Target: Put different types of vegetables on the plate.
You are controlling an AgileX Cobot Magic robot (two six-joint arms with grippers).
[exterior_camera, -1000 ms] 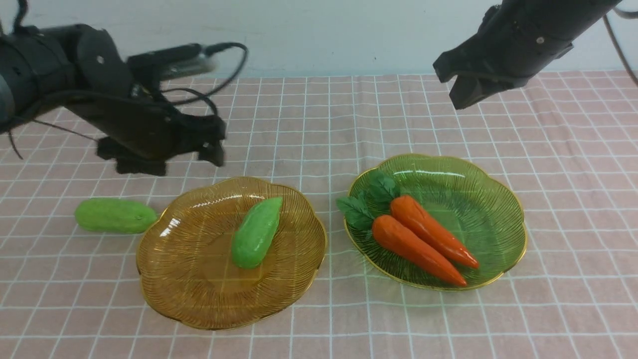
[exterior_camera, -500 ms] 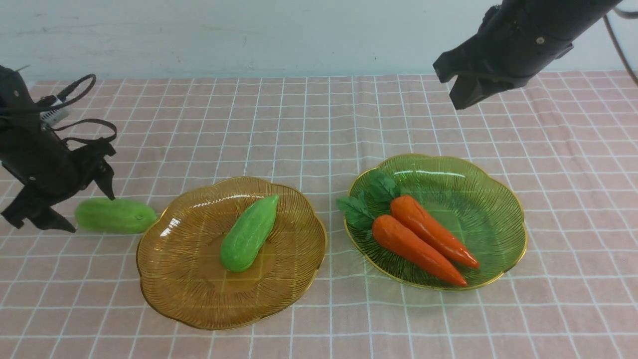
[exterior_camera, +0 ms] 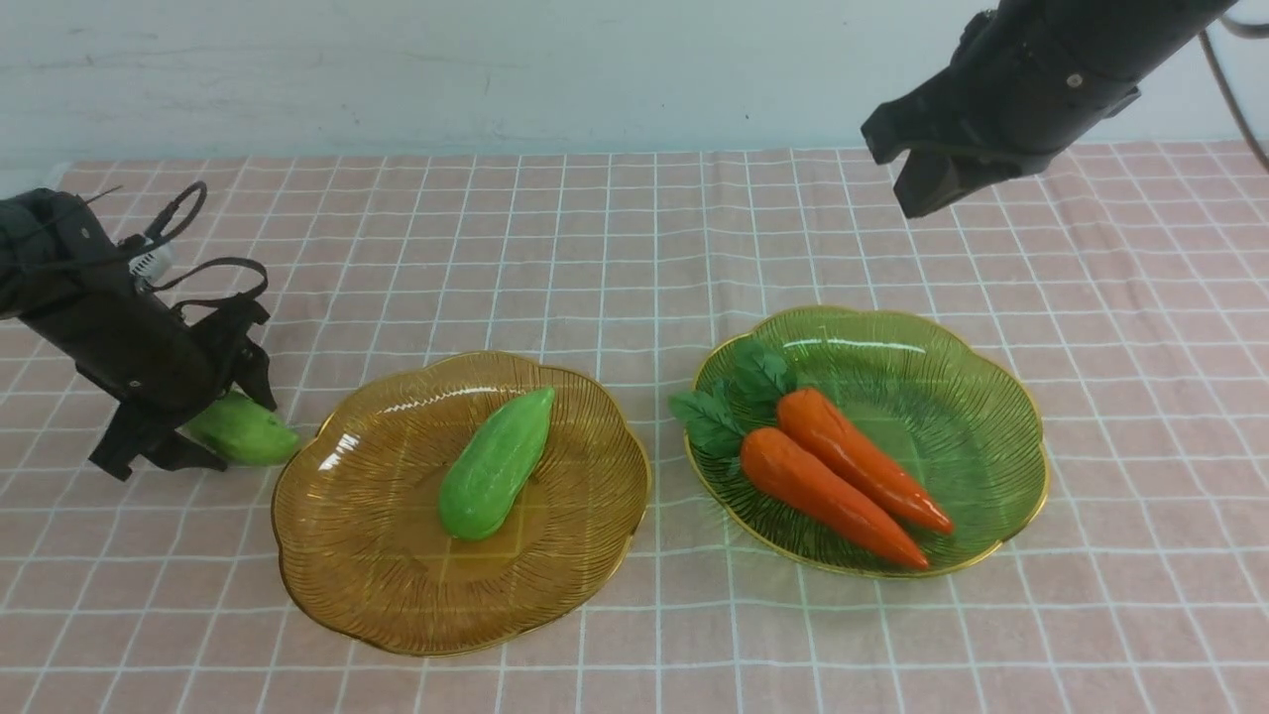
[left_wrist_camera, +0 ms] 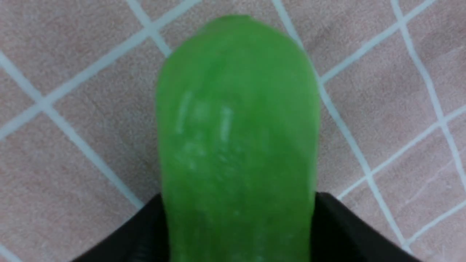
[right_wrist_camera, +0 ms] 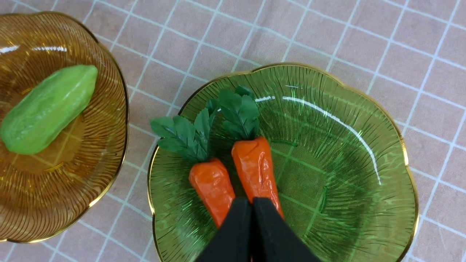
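Closest in, a light green gourd (exterior_camera: 494, 464) is being cradled diagonally in the amber plate (exterior_camera: 327, 585), a bit left of centre on the pink checked tablecloth (exterior_camera: 634, 248). To the right and a touch farther back, two carrots (exterior_camera: 823, 496) are being carried side by side, touching, in the green plate (exterior_camera: 972, 397). Their tips are pointing near-right, and the leafy tops are being draped over the far-left rim.

Over on the left, just beside the amber plate's left edge, the second gourd (exterior_camera: 248, 434) is being clamped by the left gripper (exterior_camera: 193, 431). In the left wrist view both black fingers (left_wrist_camera: 145, 236) are being pressed flat against its sides. It's still resting on the cloth.

Far right, the right gripper (exterior_camera: 917, 193) is being held high above the table, with its jaws being kept fully together.
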